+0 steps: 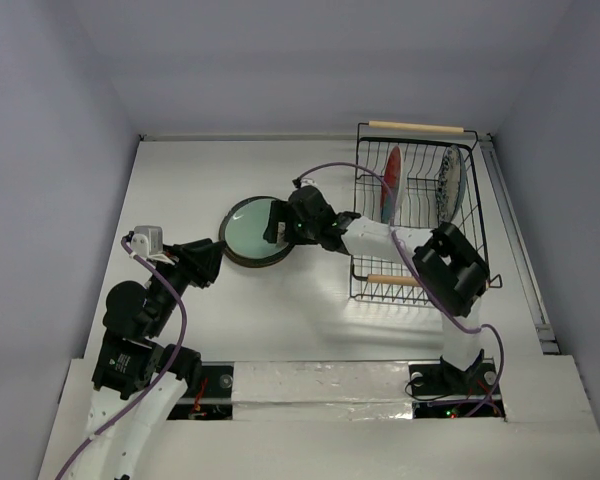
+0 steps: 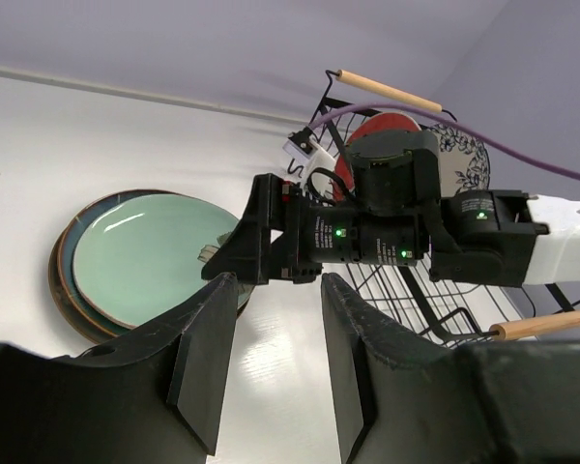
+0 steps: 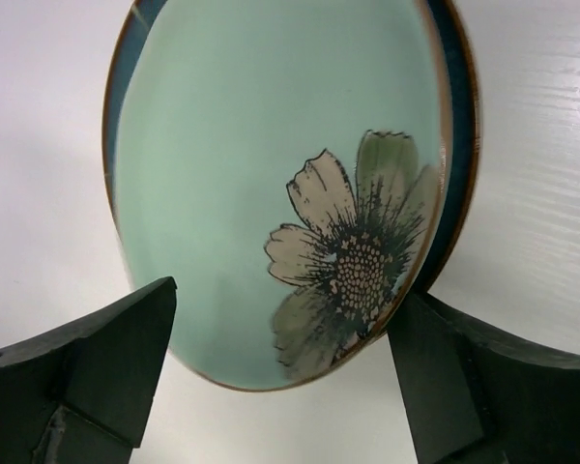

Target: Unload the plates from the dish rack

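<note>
A pale mint plate point(image 1: 248, 232) with a flower print lies on a glossy teal-blue plate point(image 1: 231, 256) on the table, left of the dish rack point(image 1: 477, 210). My right gripper point(image 1: 277, 222) is open at the mint plate's right edge. In the right wrist view its fingers point(image 3: 126, 338) stand wide on either side of the mint plate point(image 3: 271, 174), with the teal rim point(image 3: 456, 116) behind. Two plates stand upright in the rack: one with a red face point(image 1: 391, 185) and a white one with blue flowers point(image 1: 450, 185). My left gripper point(image 1: 212, 262) is open and empty, just left of the stack.
The rack's wooden handles point(image 1: 415, 127) lie at its far and near ends. White walls close the table at the back and both sides. A purple cable point(image 1: 340, 170) arcs from the right arm over the rack's left side.
</note>
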You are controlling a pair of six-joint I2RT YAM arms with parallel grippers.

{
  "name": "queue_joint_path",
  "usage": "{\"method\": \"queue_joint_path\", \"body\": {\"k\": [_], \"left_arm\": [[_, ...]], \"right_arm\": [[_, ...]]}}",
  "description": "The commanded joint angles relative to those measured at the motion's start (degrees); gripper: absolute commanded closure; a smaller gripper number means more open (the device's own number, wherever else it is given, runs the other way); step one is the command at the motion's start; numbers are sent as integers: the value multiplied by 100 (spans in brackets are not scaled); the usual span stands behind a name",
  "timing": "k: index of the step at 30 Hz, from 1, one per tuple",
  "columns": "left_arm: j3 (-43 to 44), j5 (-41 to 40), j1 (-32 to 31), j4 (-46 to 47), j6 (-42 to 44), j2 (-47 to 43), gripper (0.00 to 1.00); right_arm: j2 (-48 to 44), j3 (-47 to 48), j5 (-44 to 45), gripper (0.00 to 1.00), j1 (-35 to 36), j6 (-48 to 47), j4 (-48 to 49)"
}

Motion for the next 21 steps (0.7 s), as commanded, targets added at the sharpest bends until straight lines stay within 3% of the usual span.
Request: {"method": "queue_joint_path", "body": {"k": [1, 7, 11, 14, 16, 17, 19, 21], "left_arm": [[106, 8, 22, 185, -2, -57, 63], [106, -1, 22, 193, -11, -83, 63], [106, -1, 22, 184, -11, -83, 63], [106, -1, 22, 176, -2, -83, 63], [106, -10, 22, 184, -11, -83, 63], [106, -19, 22, 184, -11, -83, 63], [106, -19, 22, 184, -2, -83, 63], [106, -10, 22, 176, -2, -83, 64]], "right_arm": [[-201, 634, 588, 5, 274, -738, -767], [-420, 794, 1196, 3, 458, -1222, -1761], [-1079, 635, 1591, 12, 458, -1407, -1971], [-1571, 767, 2003, 25, 458, -1626, -2340], [-1975, 819, 2311, 48, 458, -1776, -2517], [-2116, 872, 2670, 72, 458, -1881, -2683], [-2580, 873, 3067, 100, 275, -1952, -2807], [-2889, 776, 3454, 100, -145, -2083, -2887]]}}
